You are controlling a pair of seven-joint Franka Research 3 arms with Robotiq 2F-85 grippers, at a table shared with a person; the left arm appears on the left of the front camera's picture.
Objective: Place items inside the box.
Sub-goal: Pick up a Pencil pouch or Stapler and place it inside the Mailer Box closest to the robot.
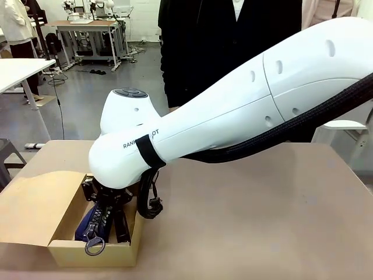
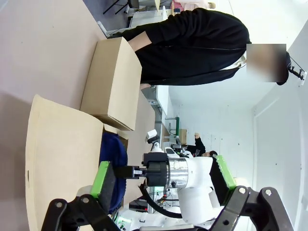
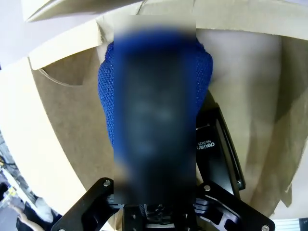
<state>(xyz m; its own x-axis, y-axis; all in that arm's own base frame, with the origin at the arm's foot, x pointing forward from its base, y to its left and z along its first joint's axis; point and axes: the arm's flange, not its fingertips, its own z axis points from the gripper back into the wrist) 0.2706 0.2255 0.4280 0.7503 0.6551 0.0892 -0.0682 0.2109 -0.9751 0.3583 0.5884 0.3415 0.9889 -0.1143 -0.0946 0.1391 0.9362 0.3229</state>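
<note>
The right gripper (image 1: 108,224), apparently clamped on the navy blue zip pouch (image 1: 85,225), sat inside the box (image 1: 93,254). The left gripper (image 2: 162,177) stood wide and empty.

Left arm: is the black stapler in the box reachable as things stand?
Probably not. The right end effector is down inside the box, shut on the navy pouch, and both crowd the opening beside the black stapler. The left end effector is open, outside the box.
</note>
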